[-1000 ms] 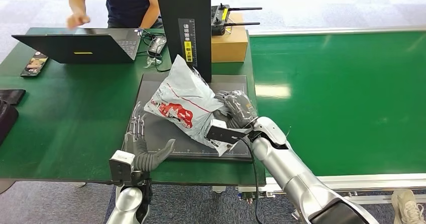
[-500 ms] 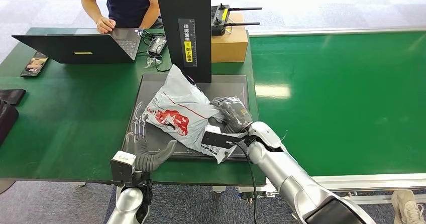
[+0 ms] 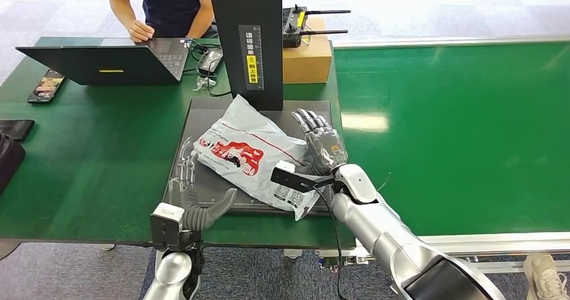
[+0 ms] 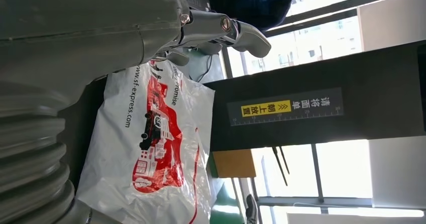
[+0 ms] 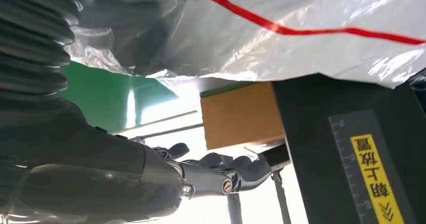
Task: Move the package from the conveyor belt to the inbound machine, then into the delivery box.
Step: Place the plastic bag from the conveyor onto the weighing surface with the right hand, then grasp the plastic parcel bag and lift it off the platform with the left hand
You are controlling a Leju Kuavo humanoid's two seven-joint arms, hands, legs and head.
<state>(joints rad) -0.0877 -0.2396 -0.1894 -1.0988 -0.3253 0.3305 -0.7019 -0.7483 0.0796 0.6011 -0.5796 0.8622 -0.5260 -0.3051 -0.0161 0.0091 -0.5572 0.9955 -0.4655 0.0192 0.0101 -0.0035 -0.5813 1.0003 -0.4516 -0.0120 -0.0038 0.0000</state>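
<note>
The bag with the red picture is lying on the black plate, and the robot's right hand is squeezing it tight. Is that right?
Not quite. The bag does lie on the black plate, but the right hand is not squeezing it: in the head view its fingers are spread apart beside the bag, holding nothing.

The package [image 4: 150, 153], a grey-white plastic mailer, carries the web address "www.sf-express.com" in dark letters along one edge, seen in the left wrist view, beside a red and black printed graphic; a further word next to it ends in "romise". The black upright post [image 3: 245, 38] of the inbound machine bears a yellow label [image 4: 265, 108] with black Chinese characters and arrows, continued in white characters reading "请将面单" on a ruled scale strip [image 4: 311, 105]. In the right wrist view the same yellow label [image 5: 376, 179] shows "朝上放置", with scale numbers too small to read.
</note>
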